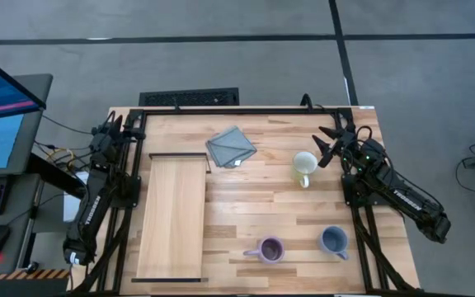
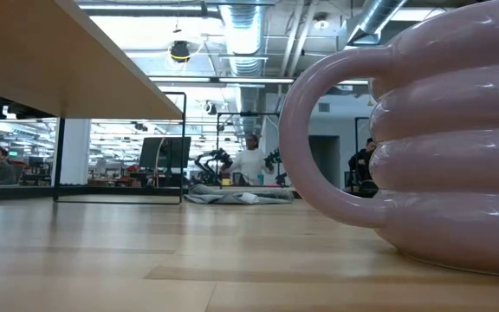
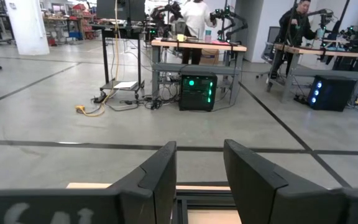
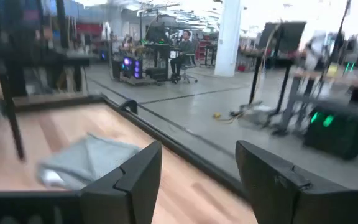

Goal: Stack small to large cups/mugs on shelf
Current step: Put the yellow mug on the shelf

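Purple mug [image 1: 271, 249], cream mug [image 1: 304, 164], separate, unstacked

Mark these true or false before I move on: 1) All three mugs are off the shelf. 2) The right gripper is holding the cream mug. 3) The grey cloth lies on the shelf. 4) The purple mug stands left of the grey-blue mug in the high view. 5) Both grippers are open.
1) True: the cream mug, purple mug and grey-blue mug all stand on the plank tabletop, and the shelf carries nothing.
2) False: the right gripper is open and empty, just beside the cream mug.
3) False: the grey cloth lies on the tabletop, right of the shelf.
4) True.
5) True: the left gripper shows a gap between its fingers, as does the right.
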Available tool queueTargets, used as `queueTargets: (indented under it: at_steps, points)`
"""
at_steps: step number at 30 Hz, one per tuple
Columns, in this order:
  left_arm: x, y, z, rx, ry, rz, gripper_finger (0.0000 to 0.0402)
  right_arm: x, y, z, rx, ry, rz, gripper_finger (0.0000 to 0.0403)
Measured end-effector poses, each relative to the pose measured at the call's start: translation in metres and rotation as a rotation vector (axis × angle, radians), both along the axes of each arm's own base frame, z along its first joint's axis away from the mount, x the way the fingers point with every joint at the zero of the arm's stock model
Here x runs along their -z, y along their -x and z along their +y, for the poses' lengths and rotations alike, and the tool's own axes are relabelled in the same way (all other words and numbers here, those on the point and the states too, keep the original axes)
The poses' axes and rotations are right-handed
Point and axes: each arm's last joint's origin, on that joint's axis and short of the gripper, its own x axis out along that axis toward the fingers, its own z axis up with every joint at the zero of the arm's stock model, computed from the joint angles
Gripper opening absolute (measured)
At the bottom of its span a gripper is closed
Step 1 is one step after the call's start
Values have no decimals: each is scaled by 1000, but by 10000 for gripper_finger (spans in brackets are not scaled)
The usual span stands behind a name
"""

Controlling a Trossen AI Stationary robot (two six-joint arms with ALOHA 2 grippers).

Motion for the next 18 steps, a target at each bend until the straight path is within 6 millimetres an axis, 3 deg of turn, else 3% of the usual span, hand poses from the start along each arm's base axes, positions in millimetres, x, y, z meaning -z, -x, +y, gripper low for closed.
queueTargets:
  at_steps: [5,18]
  points:
    - [0,0,0,0,0,0,124,0,0,0,4,135,104,230]
    - [-2,0,0,9,-23,-75,124,0,0,0,5,142,109,230]
